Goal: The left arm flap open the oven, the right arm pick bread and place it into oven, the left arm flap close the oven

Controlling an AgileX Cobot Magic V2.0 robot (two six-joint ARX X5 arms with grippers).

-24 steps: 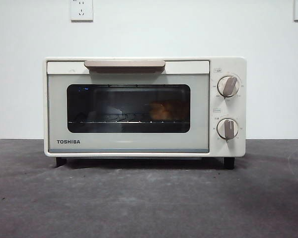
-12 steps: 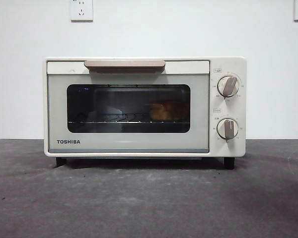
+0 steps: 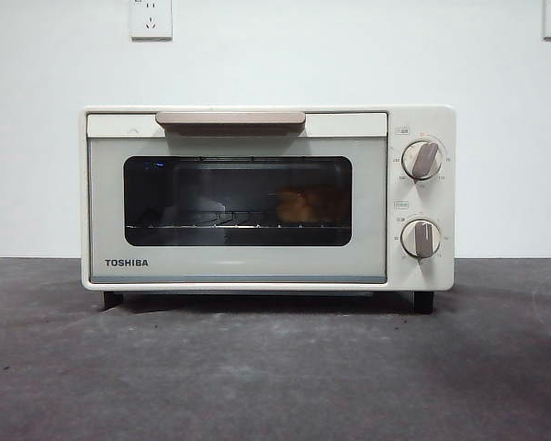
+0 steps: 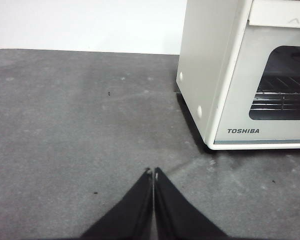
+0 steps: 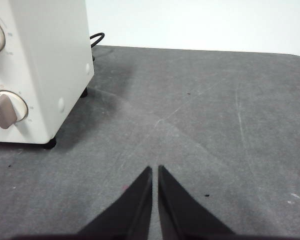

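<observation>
A: Where do we find the oven point(image 3: 267, 197)?

B: It stands on the dark grey surface point(image 3: 275, 377), square to the front camera, door shut, with the beige bar handle point(image 3: 230, 119) across the top edge of the door. Through the dark window we see the bread point(image 3: 298, 206) on the wire rack point(image 3: 202, 220), at about three o'clock within the window.

A: And our left hand point(image 4: 154, 173)?

B: Its two black jaws are pressed together, tips meeting, with nothing between them. It hangs over bare surface point(image 4: 80, 125), off the oven's point(image 4: 225, 75) front corner by the TOSHIBA lettering point(image 4: 243, 131), touching neither.

A: The right hand point(image 5: 155, 170)?

B: Jaws drawn together too, only a hairline between the tips, holding nothing. It is above the surface point(image 5: 200, 115) beside the oven's point(image 5: 45, 60) knob side, well clear of it. We see the lower knob point(image 5: 6, 109) at about nine o'clock in that wrist view, and a black cable point(image 5: 96, 38) behind the oven.

A: Do either of our arms show from the front?

B: No. There we see only the oven, its two knobs point(image 3: 422, 159) at the right, and the white wall point(image 3: 275, 55) with sockets point(image 3: 151, 18) at eleven and two o'clock.
</observation>
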